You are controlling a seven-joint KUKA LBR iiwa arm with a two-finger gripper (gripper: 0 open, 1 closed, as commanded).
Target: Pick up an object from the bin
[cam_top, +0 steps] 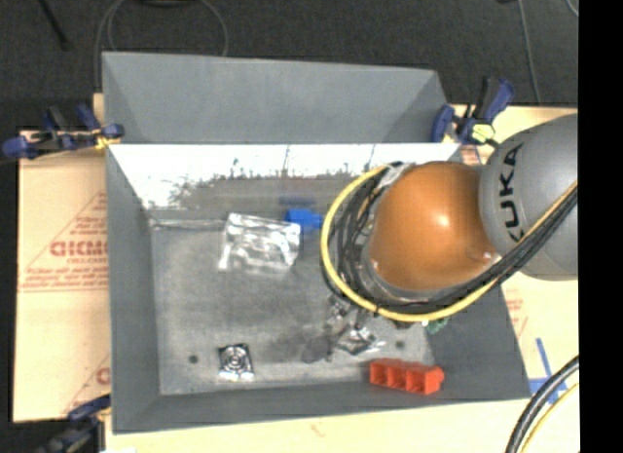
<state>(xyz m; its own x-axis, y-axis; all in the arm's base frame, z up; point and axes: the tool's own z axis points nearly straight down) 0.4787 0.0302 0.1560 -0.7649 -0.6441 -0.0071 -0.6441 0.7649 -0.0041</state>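
Observation:
My gripper (348, 332) reaches down to the bin floor at the front right, just under the arm's orange cover. A red ridged block (405, 376) lies on the floor right in front of it, slightly to its right and apart from it. A small shiny square metal piece (235, 361) sits at the front left, well away from the gripper. Whether anything is in the gripper is hidden.
A crumpled clear plastic bag (258, 242) lies toward the back of the bin, with a small blue piece (304, 217) beside it on the right. The arm and its orange cover hang over the bin's right part. Bare floor stretches between the bag and the metal piece.

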